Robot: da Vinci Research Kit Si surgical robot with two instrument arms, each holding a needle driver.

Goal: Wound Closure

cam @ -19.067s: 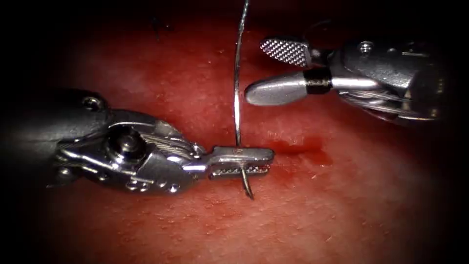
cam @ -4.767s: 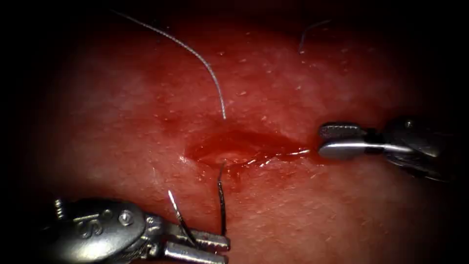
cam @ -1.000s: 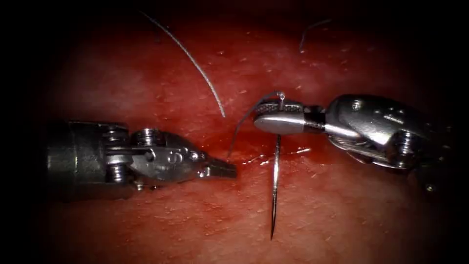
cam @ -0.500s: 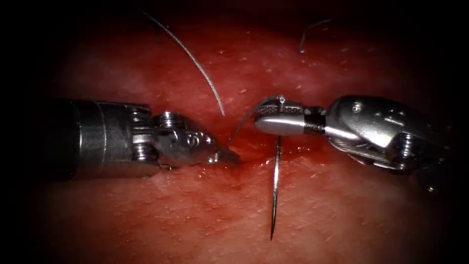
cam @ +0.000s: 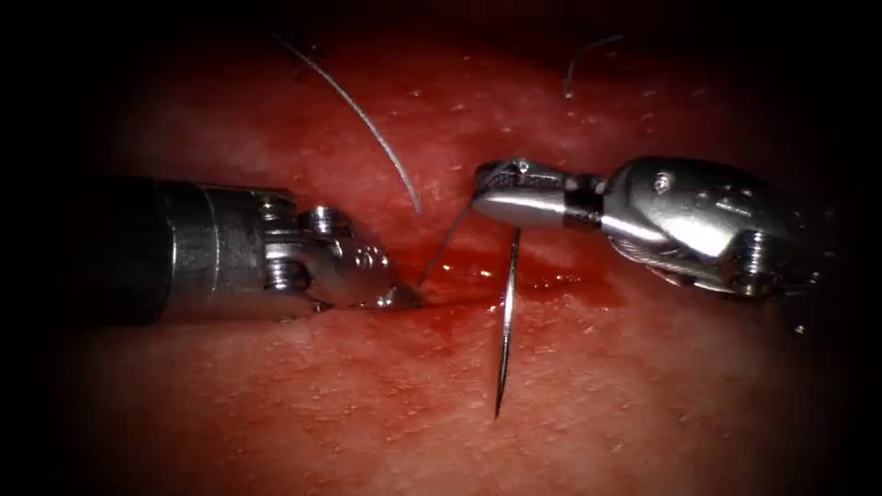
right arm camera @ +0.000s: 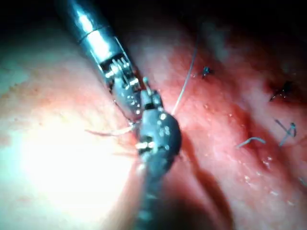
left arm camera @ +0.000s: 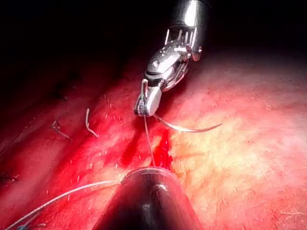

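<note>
My right tool [cam: 482, 186] comes in from the right, jaws shut on the curved needle [cam: 505, 312] close to its tail. The needle hangs free above the tissue, its point toward the viewer, crossing the cut [cam: 551, 280]. A short thread [cam: 447, 239] runs from the needle's tail down-left to the tissue at the cut's left end. My left tool [cam: 404, 296] lies there with jaws shut and its tip on the tissue beside that thread; I cannot tell whether it holds it. The left wrist view shows the right tool [left arm camera: 142, 108], needle [left arm camera: 187, 128] and thread [left arm camera: 148, 143].
A longer thread [cam: 367, 119] arcs from the upper left down to the tissue above the cut. A cut thread end [cam: 588, 50] lies at the back right. Red fluid wets the cut. Earlier stitches and thread ends [right arm camera: 285, 88] sit farther along the tissue.
My right tool has lifted the needle up and slightly left, still gripping its tail. The left tool's tip has slid left to the cut's left end.
</note>
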